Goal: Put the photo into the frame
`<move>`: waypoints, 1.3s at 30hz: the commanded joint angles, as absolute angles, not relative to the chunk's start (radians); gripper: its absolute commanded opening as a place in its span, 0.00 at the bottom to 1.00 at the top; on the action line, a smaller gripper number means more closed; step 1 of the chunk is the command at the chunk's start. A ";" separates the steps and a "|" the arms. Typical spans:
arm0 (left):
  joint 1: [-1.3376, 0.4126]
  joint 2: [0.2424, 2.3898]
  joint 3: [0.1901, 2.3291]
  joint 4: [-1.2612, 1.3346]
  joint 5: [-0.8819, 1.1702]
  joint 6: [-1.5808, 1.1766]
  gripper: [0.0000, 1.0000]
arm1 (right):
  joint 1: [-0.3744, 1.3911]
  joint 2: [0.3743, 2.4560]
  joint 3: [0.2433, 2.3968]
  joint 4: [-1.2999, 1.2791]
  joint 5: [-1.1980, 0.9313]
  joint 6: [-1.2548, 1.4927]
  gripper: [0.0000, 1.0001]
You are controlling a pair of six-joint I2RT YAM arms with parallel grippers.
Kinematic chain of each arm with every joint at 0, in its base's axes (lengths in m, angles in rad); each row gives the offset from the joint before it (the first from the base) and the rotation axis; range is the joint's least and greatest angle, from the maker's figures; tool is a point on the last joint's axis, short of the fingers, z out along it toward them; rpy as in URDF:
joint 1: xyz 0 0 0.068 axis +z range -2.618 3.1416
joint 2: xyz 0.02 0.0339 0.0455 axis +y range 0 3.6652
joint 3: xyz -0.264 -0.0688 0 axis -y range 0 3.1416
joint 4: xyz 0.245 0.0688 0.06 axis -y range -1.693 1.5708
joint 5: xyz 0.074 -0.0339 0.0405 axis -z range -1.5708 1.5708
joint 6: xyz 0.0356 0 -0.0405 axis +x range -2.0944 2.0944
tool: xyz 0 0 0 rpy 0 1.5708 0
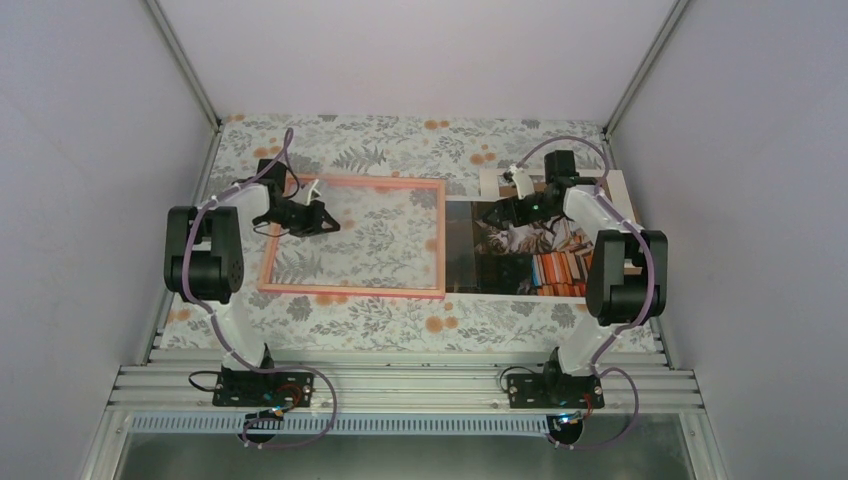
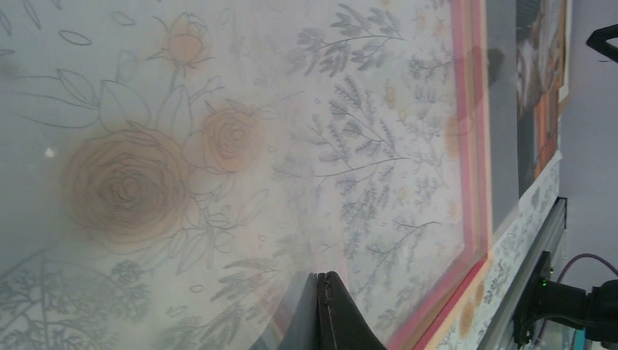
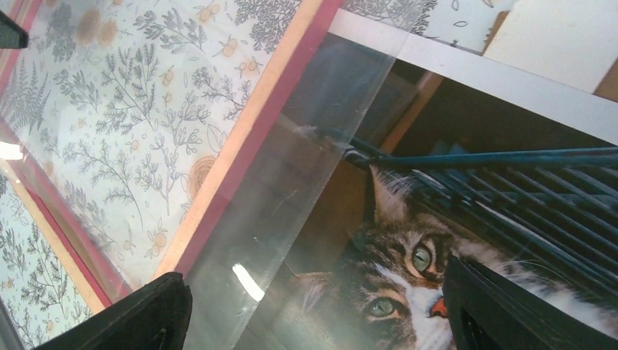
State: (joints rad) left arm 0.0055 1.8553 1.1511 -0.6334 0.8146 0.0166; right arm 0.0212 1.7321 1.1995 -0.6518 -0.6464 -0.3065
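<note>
The pink frame (image 1: pixel 350 293) lies flat left of centre on the floral table; its rails also show in the left wrist view (image 2: pixel 466 146) and the right wrist view (image 3: pixel 240 153). A clear pane (image 3: pixel 291 182) lies over it and sticks out past its right rail onto the photo. The cat photo (image 1: pixel 545 265) lies flat just right of the frame; the cat's face shows in the right wrist view (image 3: pixel 408 277). My left gripper (image 1: pixel 310 215) is shut, its tips (image 2: pixel 324 277) at the pane inside the frame's far-left part. My right gripper (image 1: pixel 500 212) is open and empty (image 3: pixel 313 313) above the photo's left part.
A pale board (image 1: pixel 618 190) lies under the photo's far edge, also in the right wrist view (image 3: pixel 554 36). Grey walls close in the left, right and back. An aluminium rail (image 1: pixel 400 385) runs along the near edge by the arm bases.
</note>
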 commanded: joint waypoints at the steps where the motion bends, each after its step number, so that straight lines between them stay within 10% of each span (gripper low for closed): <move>1: 0.011 1.913 1.204 -0.692 0.757 0.086 0.02 | 0.047 1.757 1.218 -0.659 -0.661 -0.332 0.85; 39: 0.035 2.002 1.363 -0.918 0.602 0.141 0.02 | 0.283 1.840 1.311 -0.606 -0.565 -0.321 0.81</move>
